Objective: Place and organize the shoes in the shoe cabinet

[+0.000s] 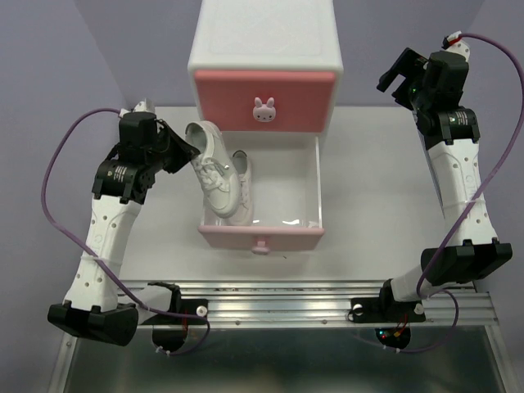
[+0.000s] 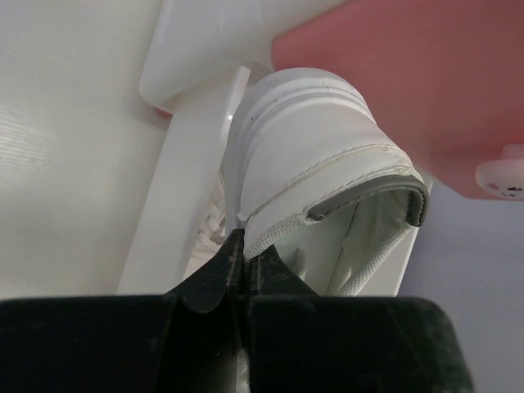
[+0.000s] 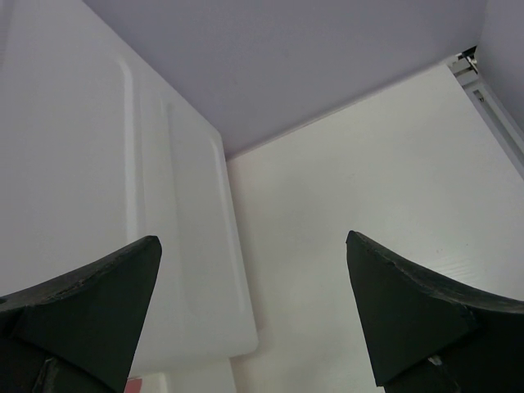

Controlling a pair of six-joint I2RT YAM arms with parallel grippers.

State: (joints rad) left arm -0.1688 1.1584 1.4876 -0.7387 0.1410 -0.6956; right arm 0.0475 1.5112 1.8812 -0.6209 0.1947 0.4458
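Observation:
The shoe cabinet (image 1: 264,49) stands at the back centre, its upper drawer (image 1: 264,98) shut and its pale pink lower drawer (image 1: 262,236) pulled out. My left gripper (image 1: 187,151) is shut on the collar of a white sneaker (image 1: 210,168), which hangs tilted over the left side of the open drawer; it also shows in the left wrist view (image 2: 319,164). A second white sneaker (image 1: 242,184) lies in the drawer beside it. My right gripper (image 1: 396,78) is open and empty, raised to the right of the cabinet. The orange shoes are out of view.
The drawer's right half (image 1: 291,184) holds nothing. The cabinet's right wall (image 3: 98,164) fills the left of the right wrist view. A metal rail (image 1: 270,307) runs along the table's near edge between the arm bases.

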